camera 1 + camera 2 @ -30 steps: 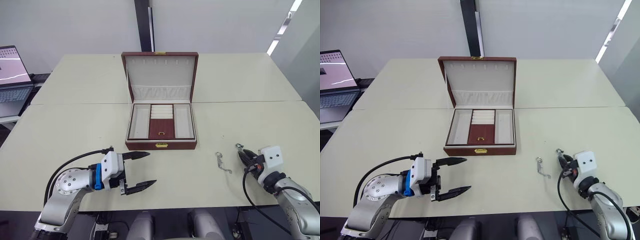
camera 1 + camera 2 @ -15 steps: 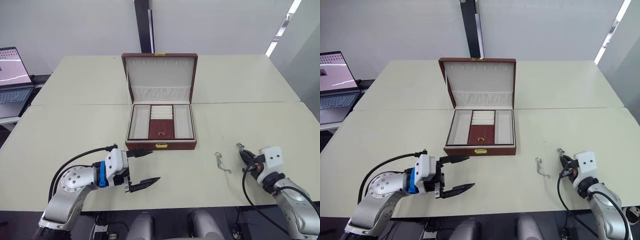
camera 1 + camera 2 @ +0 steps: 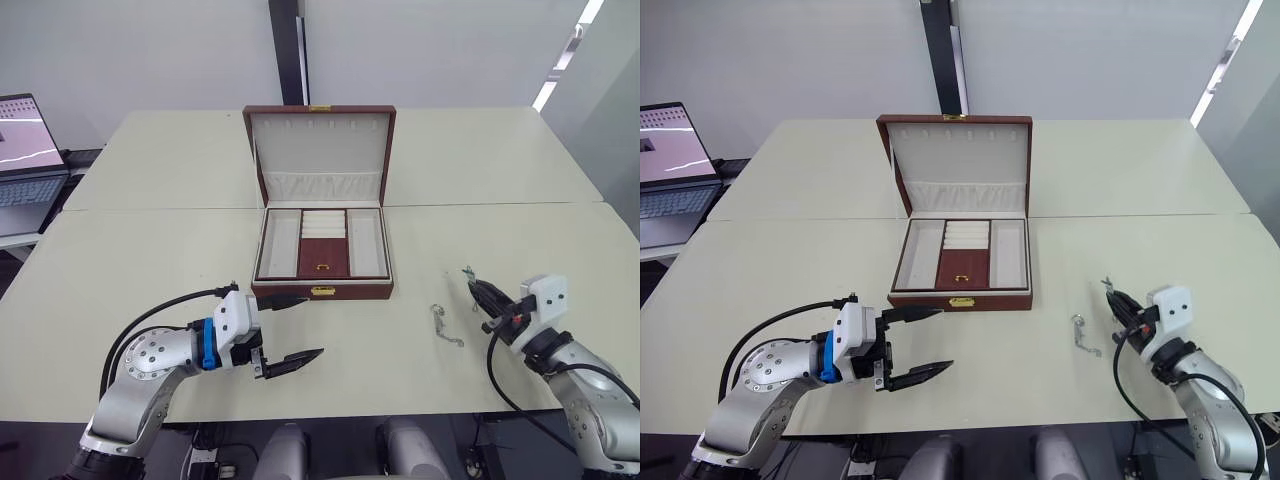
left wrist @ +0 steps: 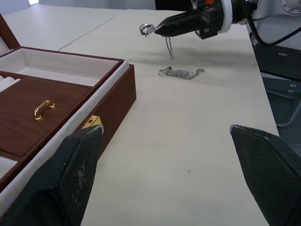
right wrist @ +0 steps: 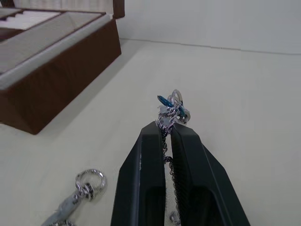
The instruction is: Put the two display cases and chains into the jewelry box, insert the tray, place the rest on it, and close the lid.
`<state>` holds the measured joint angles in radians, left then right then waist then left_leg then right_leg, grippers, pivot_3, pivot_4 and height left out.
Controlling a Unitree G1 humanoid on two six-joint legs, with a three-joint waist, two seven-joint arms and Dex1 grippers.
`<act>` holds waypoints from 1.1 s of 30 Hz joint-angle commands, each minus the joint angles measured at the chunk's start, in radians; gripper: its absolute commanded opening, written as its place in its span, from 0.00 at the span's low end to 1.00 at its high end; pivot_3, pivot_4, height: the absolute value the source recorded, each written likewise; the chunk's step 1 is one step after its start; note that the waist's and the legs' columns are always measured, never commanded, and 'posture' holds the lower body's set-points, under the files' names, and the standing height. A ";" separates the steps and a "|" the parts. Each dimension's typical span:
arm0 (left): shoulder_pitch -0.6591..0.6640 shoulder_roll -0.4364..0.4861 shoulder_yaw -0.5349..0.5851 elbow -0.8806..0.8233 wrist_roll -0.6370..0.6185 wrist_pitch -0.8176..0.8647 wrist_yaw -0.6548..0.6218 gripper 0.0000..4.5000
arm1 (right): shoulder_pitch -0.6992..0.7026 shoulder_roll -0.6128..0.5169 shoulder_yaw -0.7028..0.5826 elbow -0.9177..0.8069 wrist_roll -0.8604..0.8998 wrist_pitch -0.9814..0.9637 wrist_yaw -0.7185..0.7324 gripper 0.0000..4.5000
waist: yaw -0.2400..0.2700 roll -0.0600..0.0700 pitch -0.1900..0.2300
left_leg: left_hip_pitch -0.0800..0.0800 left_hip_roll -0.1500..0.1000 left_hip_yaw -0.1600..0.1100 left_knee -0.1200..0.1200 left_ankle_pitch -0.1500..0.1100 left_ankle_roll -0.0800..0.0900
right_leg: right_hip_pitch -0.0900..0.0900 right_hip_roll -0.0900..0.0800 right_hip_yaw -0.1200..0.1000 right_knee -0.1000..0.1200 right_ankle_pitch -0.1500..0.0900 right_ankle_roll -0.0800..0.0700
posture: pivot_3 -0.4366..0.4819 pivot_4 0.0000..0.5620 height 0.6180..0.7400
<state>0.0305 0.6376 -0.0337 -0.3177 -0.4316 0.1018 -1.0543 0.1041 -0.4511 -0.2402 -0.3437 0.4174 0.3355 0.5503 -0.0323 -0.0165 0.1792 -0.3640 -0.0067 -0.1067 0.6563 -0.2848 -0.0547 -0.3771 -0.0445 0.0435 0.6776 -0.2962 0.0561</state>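
Chain [image 5: 170,109] sits clamped between right jaws; left jaws gape apart near box [image 3: 322,290].

Left hand [image 4: 181,181] spread wide, two black fingers [image 4: 77,176] rising well apart over the pale worktop [image 4: 188,136]. Beside one finger, the jewelry box [image 4: 110,101], reddish-brown wall with cream rim, gold clasp [image 4: 93,122] on its front. Inside, the tray [image 4: 28,106] with a brown panel and small gold pull [image 4: 43,108]. Farther off, right hand [image 4: 162,28] pinched on a thin silver chain [image 4: 168,44] dangling above the worktop. Near beneath it, a second chain [image 4: 181,73] lying flat.
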 commanded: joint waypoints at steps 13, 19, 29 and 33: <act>0.062 -0.049 0.059 -0.076 -0.015 0.028 0.134 1.00 | -0.290 -0.112 0.030 -0.142 0.156 0.204 0.021 0.00 | 0.000 0.000 0.001 | -0.001 0.000 0.000 -0.001 0.000 0.000 | -0.001 0.000 0.000 0.000 0.000 0.000 | 0.48 0.27 1.00; 0.137 -0.102 0.128 -0.115 -0.013 0.023 0.245 1.00 | -0.460 -0.112 0.102 -0.093 0.181 0.266 0.053 0.00 | -0.001 0.000 0.001 | -0.001 0.000 0.001 -0.002 0.000 0.000 | -0.002 0.000 0.001 -0.001 0.000 0.000 | 0.48 0.27 1.00; 0.291 -0.215 0.209 -0.245 -0.002 0.042 0.458 1.00 | -0.773 -0.007 0.311 0.135 0.117 0.286 0.148 0.00 | 0.000 0.000 0.001 | -0.001 0.000 0.000 -0.004 0.000 0.000 | -0.003 -0.001 0.000 -0.001 0.000 -0.001 | 0.48 0.27 1.00; 0.324 -0.247 0.222 -0.295 0.006 0.053 0.530 1.00 | -0.839 0.045 0.364 0.212 0.080 0.261 0.181 0.00 | 0.000 0.000 0.001 | -0.001 0.000 0.000 -0.006 0.000 0.000 | -0.005 -0.001 0.001 -0.002 0.000 -0.001 | 0.48 0.27 1.00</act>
<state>0.3519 0.3944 0.1670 -0.5581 -0.4296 0.1520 -0.5525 -0.7114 -0.4109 0.1172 -0.1287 0.5042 0.6226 0.7130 -0.0320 -0.0164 0.1802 -0.3652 -0.0066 -0.1064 0.6499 -0.2846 -0.0550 -0.3820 -0.0456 0.0442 0.6759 -0.2964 0.0553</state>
